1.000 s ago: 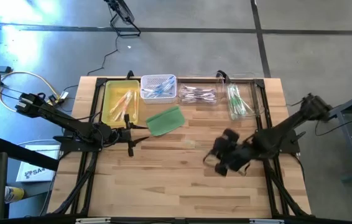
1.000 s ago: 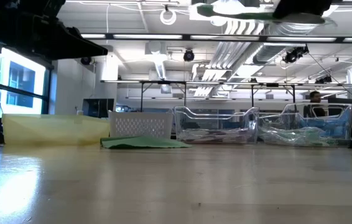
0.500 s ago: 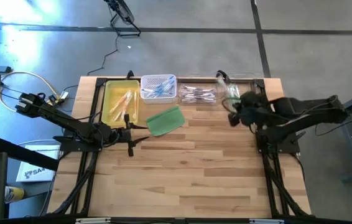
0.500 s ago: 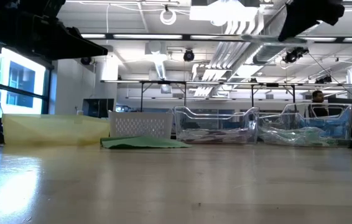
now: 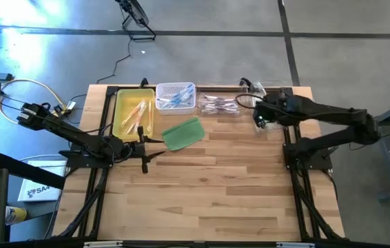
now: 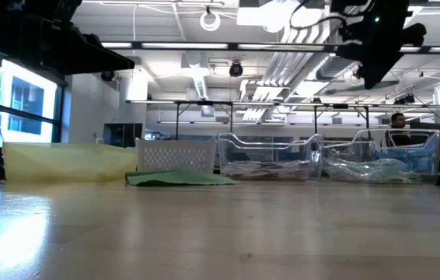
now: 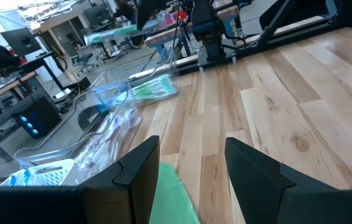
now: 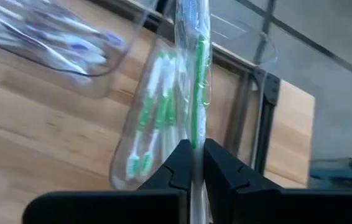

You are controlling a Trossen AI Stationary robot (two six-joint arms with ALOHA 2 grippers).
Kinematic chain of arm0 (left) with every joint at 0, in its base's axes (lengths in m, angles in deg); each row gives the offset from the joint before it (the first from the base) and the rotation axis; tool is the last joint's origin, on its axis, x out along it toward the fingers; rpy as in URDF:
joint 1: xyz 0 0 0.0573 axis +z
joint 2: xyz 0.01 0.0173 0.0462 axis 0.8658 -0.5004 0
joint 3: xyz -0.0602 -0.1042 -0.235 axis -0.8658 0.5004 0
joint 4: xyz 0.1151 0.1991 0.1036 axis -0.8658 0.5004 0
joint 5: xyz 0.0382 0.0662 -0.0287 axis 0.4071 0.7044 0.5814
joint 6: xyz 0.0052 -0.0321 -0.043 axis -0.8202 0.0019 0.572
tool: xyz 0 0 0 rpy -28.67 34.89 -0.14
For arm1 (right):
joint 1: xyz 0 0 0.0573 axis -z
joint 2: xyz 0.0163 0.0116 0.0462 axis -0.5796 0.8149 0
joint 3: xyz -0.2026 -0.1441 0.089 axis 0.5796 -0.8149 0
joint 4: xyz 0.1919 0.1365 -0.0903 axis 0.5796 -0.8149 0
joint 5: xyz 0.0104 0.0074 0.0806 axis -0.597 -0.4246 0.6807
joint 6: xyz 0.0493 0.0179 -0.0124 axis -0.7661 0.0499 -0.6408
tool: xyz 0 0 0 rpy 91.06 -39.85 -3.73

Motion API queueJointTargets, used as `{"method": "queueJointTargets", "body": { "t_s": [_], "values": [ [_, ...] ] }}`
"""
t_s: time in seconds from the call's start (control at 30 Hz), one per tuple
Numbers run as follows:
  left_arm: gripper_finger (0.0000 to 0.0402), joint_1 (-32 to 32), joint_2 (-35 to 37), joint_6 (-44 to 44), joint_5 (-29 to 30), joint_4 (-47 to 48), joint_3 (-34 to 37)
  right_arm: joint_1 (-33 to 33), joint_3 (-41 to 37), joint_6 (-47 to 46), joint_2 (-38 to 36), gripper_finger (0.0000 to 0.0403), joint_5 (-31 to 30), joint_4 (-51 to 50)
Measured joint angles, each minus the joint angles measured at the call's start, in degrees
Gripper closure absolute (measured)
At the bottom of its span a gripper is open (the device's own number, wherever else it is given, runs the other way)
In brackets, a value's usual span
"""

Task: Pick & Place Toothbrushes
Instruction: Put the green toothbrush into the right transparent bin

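My right gripper (image 8: pixel 193 152) is shut on a green toothbrush in a clear wrapper (image 8: pixel 196 87). It hovers over the clear bin of green toothbrushes (image 5: pixel 264 110) at the table's far right. More toothbrushes lie in a clear bin (image 5: pixel 220 105), a white basket (image 5: pixel 176 96) and a yellow tray (image 5: pixel 133 114) along the far edge. My left gripper (image 7: pixel 191 168) waits open at the table's left, near a flat green pad (image 5: pixel 182 133). My right gripper pinches the wrapped green toothbrush between its two fingers, on the handle (image 8: pixel 194 138). The brush runs along the fingers and sticks out past their tips. The fingers slant down toward the table's left. The brush is lifted clear, above the bin of green toothbrushes (image 8: pixel 148 137).
Black frame rails (image 5: pixel 286 131) run along the table's left, right and far sides. The wide wooden tabletop (image 5: pixel 209 193) stretches from the bins to the near edge. In the low view a person (image 6: pixel 396 123) sits far behind the table.
My right gripper has swung from the table's middle right toward the far edge, turning and tipping downward. It now hangs over the clear bin of green toothbrushes. It has stayed shut on the wrapped toothbrush throughout.
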Motion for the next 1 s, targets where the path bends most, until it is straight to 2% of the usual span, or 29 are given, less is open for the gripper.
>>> {"method": "queueJointTargets", "body": {
  "t_s": [0.63,1.0],
  "values": [
    [0.0224,0.0,0.0,0.02,-0.02,-0.02,0.0,16.36,0.0,15.98,18.3,0.0388,4.46,4.82],
    [0.0224,-0.01,0.0,-0.32,0.0,-0.02,0.0,23.31,0.0,22.8,22.28,0.0388,7.36,10.06]
  ]
}}
